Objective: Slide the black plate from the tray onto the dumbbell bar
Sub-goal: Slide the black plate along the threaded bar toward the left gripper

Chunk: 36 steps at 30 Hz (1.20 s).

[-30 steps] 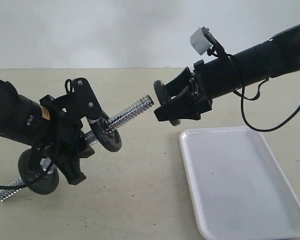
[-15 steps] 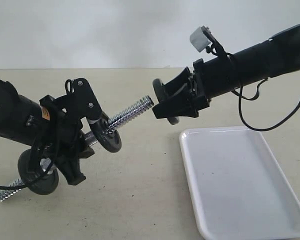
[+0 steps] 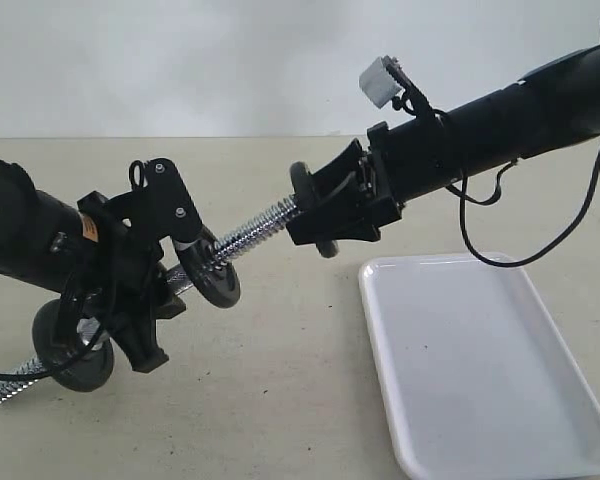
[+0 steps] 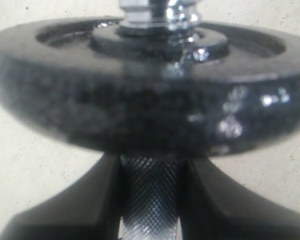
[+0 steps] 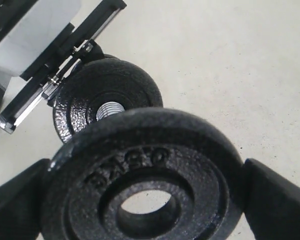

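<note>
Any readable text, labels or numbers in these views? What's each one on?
Plate: raised characters above the hole, roughly "BXSO"; blurred, not certain.
Left arm: small orange label, too small to read.
Nothing else readable.

Your left arm (image 3: 20, 230) comes in low from the left edge and slopes slightly down toward the middle. Left hand (image 3: 165, 285) is rolled so one finger (image 3: 170, 200) stands up and the other points down. The fingers are closed on the dumbbell bar (image 3: 260, 228), one on each side. Your right arm (image 3: 520, 110) reaches in from the upper right, raised, sloping down to the left. Right hand (image 3: 320, 212) is spread wide, its fingers (image 5: 275, 200) gripping the rim of the black plate (image 5: 200, 150).
</note>
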Available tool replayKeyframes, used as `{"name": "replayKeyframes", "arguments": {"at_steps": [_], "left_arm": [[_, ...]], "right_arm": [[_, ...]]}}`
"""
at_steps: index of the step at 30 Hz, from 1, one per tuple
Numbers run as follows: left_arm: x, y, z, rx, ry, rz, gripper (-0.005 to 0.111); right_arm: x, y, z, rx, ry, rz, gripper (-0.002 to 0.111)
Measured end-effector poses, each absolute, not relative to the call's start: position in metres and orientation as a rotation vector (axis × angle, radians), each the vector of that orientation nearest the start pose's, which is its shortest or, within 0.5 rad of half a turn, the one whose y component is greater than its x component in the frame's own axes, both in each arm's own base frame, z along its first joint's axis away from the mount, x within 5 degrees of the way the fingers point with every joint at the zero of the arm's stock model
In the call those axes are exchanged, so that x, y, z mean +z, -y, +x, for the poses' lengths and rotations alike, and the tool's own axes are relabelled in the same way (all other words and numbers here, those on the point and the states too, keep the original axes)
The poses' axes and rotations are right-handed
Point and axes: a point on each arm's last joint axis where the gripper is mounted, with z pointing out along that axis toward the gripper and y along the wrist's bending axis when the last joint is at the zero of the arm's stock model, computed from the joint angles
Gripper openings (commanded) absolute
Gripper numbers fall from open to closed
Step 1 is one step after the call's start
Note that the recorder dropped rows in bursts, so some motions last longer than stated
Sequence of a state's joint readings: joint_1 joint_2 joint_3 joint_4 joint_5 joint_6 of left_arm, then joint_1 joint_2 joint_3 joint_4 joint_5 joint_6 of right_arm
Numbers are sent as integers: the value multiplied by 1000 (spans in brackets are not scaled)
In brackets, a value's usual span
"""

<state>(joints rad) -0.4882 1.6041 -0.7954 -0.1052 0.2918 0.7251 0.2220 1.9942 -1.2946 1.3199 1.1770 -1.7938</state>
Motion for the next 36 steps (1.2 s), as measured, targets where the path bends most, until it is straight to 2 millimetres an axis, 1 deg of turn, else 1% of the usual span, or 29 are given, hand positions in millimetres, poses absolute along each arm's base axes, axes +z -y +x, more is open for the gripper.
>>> {"name": "replayKeyframes", "arguments": {"at_steps": [16,28,36], "left_arm": [[177,142,262,8,-2199,1382,4],[176,142,261,7,-2209,1392,4],[175,140,259,15,-2222,1428,4]], "right_arm": [[204,-167,359,1179,-1752,-1290,0],[203,-168,357,1212,-1812,-1269,0],[200,-180,352,1193,-1810,-1322,0]]}}
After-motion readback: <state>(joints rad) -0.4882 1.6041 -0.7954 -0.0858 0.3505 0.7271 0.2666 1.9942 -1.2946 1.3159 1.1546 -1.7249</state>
